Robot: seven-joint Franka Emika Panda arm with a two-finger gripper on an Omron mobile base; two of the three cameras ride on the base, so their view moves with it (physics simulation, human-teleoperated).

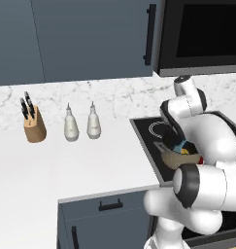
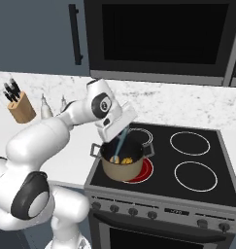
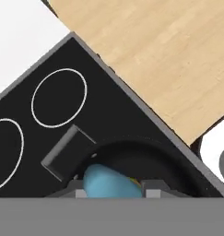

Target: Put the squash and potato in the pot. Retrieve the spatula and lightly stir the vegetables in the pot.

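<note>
Knife block (image 1: 34, 125) beside two white bottles (image 1: 71, 125) on counter (image 1: 66, 160)

Glossy white rounded shells are seen along the arm (image 2: 42, 133), broken by dark grey joint caps, with a boxy white hand (image 2: 114, 121).

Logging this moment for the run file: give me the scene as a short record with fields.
pot: short beige-tan pot with black rim, on the glowing red front-left burner
spatula: light blue spatula, held slanting down into the pot
gripper: gripper above the pot, shut on the spatula
vegetables: yellow pieces inside the pot
counter: wooden knife block, two white bottles
</note>
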